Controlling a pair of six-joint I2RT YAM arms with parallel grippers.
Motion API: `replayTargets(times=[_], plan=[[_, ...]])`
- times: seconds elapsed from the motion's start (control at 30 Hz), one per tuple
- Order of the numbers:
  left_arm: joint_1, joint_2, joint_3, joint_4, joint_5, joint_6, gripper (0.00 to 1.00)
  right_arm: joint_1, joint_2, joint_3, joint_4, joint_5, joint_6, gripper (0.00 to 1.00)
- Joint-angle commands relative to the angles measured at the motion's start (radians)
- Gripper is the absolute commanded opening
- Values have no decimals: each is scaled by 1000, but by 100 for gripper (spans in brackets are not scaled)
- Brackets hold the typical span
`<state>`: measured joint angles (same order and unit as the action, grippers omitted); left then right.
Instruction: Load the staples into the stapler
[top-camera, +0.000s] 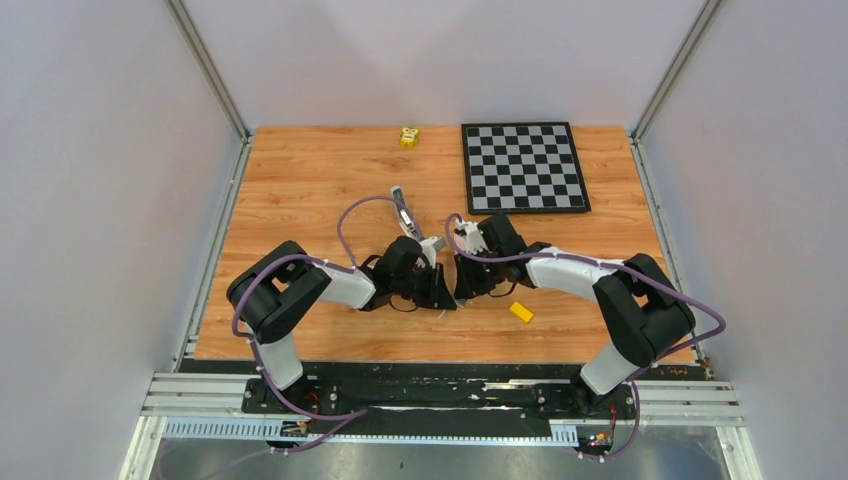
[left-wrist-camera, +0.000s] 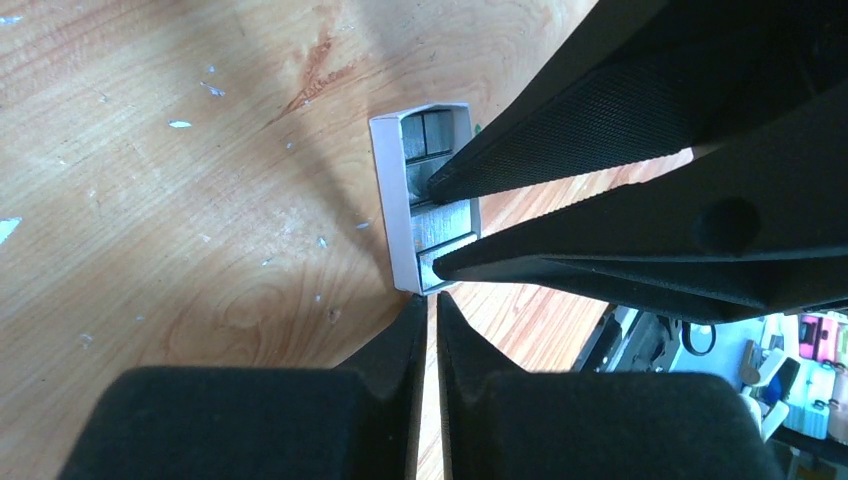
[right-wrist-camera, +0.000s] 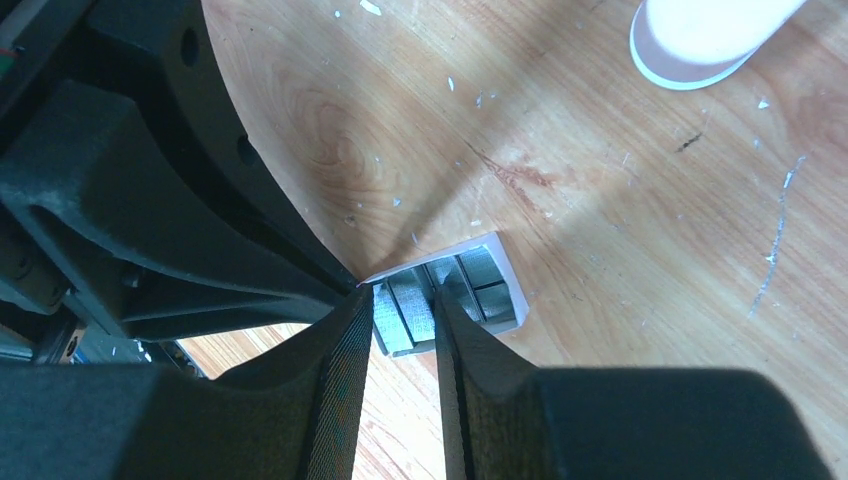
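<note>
With the left gripper (left-wrist-camera: 432, 298) clamped shut at the corner of the tray (left-wrist-camera: 392, 200) on the table (left-wrist-camera: 150, 250), and the right gripper (right-wrist-camera: 402, 300) about to pinch the staples (left-wrist-camera: 446, 221) inside it, we should lift straight and slowly, so the block clears the wall unbroken.

top: high, from near edge, whole table (top-camera: 300, 200) | wrists: close, facing down — both share the staples (left-wrist-camera: 445, 222)
</note>
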<state>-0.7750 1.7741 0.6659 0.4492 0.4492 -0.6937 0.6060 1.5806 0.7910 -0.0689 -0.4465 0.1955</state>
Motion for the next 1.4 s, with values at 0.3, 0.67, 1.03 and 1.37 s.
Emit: replayTargets(times=[0.3, 0.67, 1.03, 1.37], plan=[[-6, 21, 46, -80, -103, 55, 9, -12, -31, -24, -13, -45, 32, 32], [-6, 31, 48, -89, -108, 65, 10, -27, -74, -23, 4, -97, 56, 32], [-6, 27, 55, -106, -117, 78, 10, -34, -93, -12, -24, -42, 39, 32], [-6, 25, 58, -113, -117, 81, 10, -12, -57, 48, -93, 64, -10, 26]])
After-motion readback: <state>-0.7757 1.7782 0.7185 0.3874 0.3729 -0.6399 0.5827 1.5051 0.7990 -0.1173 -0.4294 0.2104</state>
